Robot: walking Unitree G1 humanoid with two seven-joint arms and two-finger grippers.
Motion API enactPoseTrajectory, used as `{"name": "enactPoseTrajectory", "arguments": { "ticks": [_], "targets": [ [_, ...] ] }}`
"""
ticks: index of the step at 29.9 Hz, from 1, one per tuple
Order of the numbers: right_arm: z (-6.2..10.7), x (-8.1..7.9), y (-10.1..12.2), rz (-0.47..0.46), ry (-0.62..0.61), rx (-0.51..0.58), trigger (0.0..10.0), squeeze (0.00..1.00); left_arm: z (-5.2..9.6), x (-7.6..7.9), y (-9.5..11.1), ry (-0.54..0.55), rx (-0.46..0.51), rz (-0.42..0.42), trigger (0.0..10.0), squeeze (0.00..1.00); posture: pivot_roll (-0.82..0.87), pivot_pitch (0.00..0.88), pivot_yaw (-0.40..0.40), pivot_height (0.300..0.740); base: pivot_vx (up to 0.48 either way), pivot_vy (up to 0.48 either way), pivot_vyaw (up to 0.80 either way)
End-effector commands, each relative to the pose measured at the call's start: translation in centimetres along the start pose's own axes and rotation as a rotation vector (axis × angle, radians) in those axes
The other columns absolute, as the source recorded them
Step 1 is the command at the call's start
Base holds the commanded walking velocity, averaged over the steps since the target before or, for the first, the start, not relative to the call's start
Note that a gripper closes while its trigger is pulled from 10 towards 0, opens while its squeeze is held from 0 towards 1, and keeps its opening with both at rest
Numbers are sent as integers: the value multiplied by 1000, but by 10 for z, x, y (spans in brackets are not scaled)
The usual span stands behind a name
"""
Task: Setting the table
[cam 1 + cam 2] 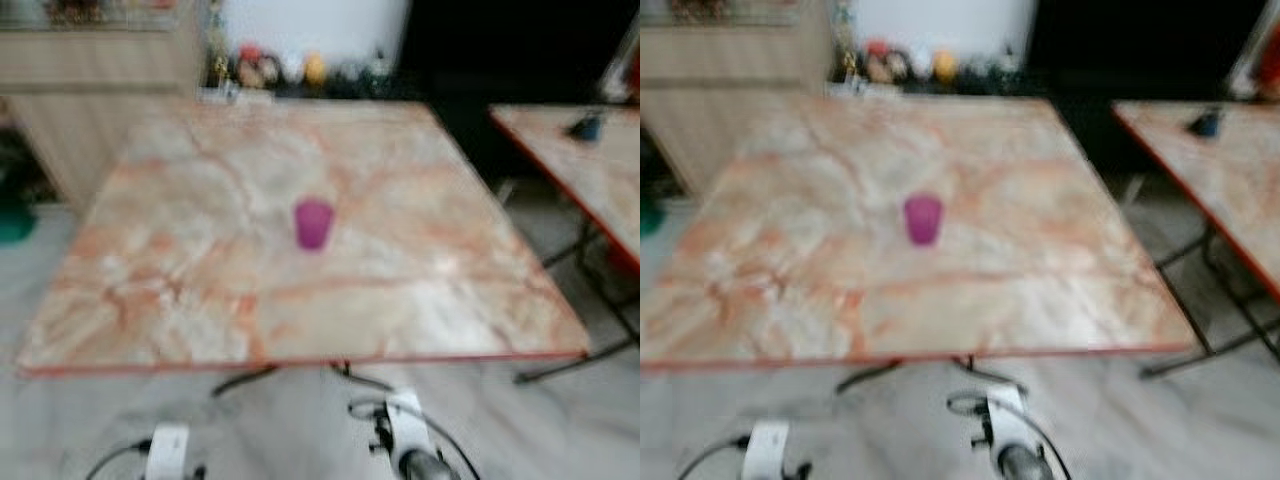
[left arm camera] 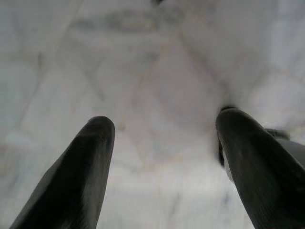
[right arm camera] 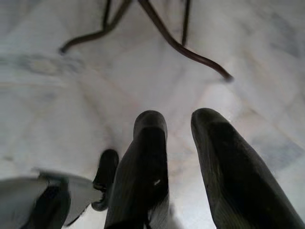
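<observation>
A purple cup point(image 1: 313, 222) is standing upright near the middle of the marbled tabletop point(image 1: 180, 290), alone. A second tabletop point(image 1: 590, 170) is sitting at 3 o'clock of it. Both arms are hanging low at 6 o'clock, over the pale floor point(image 2: 157, 71). The left tool point(image 2: 164, 131) is showing its 2 fingers wide apart; the right tool point(image 3: 178, 126) is showing a narrow gap, gripping nothing.

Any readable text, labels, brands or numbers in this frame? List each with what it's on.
None can be read.
Purple cup: plain, no print visible.
Marble table: only veining, no markings.
Small figures on the far shelf: too blurred to read, if they carry text at all.
Dark object on the second table: too small and blurred to tell.
Both head views are motion-blurred; the wrist views look down at pale floor.
</observation>
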State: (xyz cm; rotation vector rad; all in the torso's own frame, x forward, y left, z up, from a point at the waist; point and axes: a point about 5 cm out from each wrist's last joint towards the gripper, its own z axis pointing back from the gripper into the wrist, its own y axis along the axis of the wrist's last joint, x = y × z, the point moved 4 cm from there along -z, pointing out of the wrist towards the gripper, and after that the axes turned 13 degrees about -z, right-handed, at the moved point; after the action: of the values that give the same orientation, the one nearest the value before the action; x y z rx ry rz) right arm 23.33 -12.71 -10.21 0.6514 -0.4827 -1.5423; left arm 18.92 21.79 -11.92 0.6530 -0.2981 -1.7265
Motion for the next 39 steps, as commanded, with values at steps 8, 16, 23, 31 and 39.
{"name": "enactPoseTrajectory", "arguments": {
  "ticks": [8,16,23,31,39],
  "targets": [
    [1,-2,5,-15,-23,19,10000,0,1,-3,-8,1,-25,-20,10000,0,-12,9,-17,740,0,0,0],
    [3,-10,17,-19,-31,52,10000,0,1,-3,-7,-1,-22,-21,10000,0,-11,10,-17,740,0,0,0],
    [2,-1,4,-19,-39,7,10000,0,1,-3,-7,-2,-22,-23,10000,0,-10,10,-17,740,0,0,0],
    [3,-4,7,-18,-41,10,10000,0,1,-3,-8,-2,-22,-27,10000,0,-9,12,-16,740,0,0,0],
    [3,-8,10,-12,-33,19,10000,0,1,-3,-8,-3,-22,-33,10000,0,-9,11,-17,740,0,-62,0]
  ]
}}
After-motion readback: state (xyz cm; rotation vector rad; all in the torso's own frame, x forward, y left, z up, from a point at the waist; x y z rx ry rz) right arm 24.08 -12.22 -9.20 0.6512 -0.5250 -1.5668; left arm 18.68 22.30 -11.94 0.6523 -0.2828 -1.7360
